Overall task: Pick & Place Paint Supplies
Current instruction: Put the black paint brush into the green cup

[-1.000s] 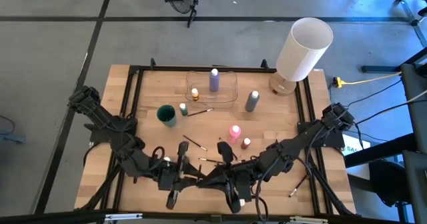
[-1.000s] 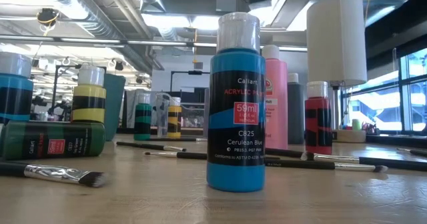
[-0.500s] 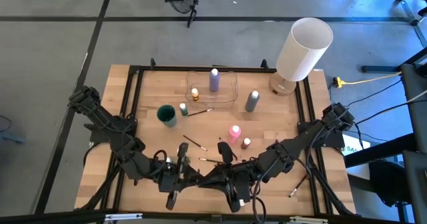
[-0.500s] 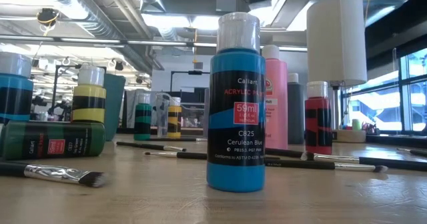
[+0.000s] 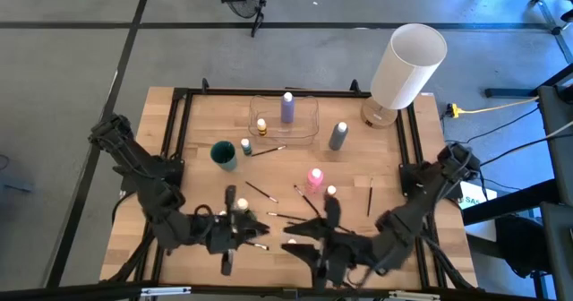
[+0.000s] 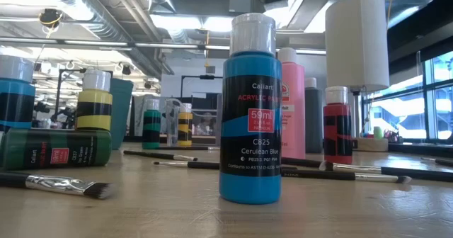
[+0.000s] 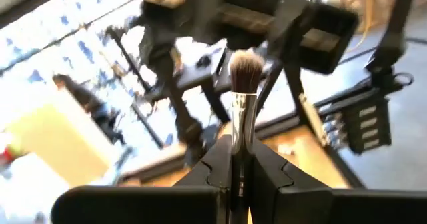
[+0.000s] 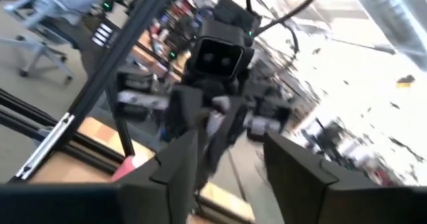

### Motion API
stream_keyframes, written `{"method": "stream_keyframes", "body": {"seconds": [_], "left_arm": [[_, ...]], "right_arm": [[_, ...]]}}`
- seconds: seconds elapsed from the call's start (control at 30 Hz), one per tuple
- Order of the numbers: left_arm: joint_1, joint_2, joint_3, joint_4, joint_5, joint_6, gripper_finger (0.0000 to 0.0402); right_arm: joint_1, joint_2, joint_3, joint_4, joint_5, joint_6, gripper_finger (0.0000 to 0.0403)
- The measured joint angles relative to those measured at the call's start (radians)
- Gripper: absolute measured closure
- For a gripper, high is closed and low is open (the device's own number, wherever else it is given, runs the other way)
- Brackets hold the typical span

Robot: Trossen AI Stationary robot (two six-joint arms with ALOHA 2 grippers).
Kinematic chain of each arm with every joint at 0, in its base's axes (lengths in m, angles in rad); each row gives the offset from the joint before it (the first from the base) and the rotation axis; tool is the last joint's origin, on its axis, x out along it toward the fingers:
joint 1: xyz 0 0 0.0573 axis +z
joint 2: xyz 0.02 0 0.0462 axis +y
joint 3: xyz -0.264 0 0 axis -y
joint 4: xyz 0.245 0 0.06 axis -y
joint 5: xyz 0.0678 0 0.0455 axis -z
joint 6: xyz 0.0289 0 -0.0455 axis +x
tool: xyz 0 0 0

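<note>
The left gripper (image 7: 237,167) was pinched on a paintbrush (image 7: 241,91), its bristled end pointing out past the fingertips along the gripper's own line; the right gripper (image 8: 227,161) stood spread and empty, facing the left gripper across the near edge of the table (image 5: 201,126). The clear tray (image 5: 309,122), holding a purple bottle (image 5: 287,107) and a yellow bottle (image 5: 261,126), lay well beyond both, toward the far side; the left arm appeared nearer to it, and the brush would probably have to be turned to lie within it.

Brush (image 7: 241,111) handle hidden between jaws
</note>
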Motion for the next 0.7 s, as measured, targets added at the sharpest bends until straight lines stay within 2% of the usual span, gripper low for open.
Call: {"method": "stream_keyframes", "body": {"seconds": [0.2, 0.33, 0.47, 0.6, 0.7], "left_arm": [[0.04, -0.109, 0.067, -0.433, -0.029, -0.276, 0.0385], [0.115, -0.198, 0.071, -0.656, -0.03, -0.411, 0.0385], [0.238, -0.256, 0.056, -0.877, -0.036, -0.562, 0.0385], [0.381, -0.291, 0.023, -1.02, 0.037, -0.655, 0.0385], [0.48, -0.323, -0.038, -1.021, 0.113, -0.659, 0.0385]], "right_arm": [[0.099, 0.0, 0.0, -0.071, 0.17, 0.152, 0.0216], [0.156, 0.0, 0.0, -0.213, 0.195, 0.314, 0.022], [0.198, 0.0, 0.0, -0.374, 0.191, 0.468, 0.0224], [0.229, 0.0, 0.0, -0.499, 0.179, 0.604, 0.0224], [0.242, 0.0, 0.001, -0.565, 0.179, 0.722, 0.0224]]}}
